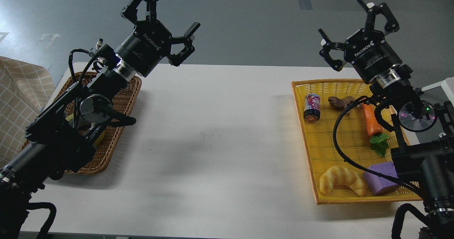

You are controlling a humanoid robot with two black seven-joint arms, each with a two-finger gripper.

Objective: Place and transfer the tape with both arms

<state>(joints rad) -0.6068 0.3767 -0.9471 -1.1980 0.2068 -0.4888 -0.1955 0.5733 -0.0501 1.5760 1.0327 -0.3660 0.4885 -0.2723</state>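
Observation:
The tape [100,135] lies in the brown wicker basket [132,88] at the table's left. It is almost hidden behind my left arm; only slivers of its yellow side show. My left gripper [169,22] is open and empty, raised above the basket's far right corner and pointing up and away. My right gripper [350,23] is open and empty, raised above the far edge of the yellow tray [308,150] on the right.
The yellow tray holds a drink can [312,107], a brown toy animal [340,102], a carrot [371,121], a croissant [341,184] and a purple block [380,183]. The white table [220,132] lies between basket and tray. A checked cloth [17,90] is at the far left.

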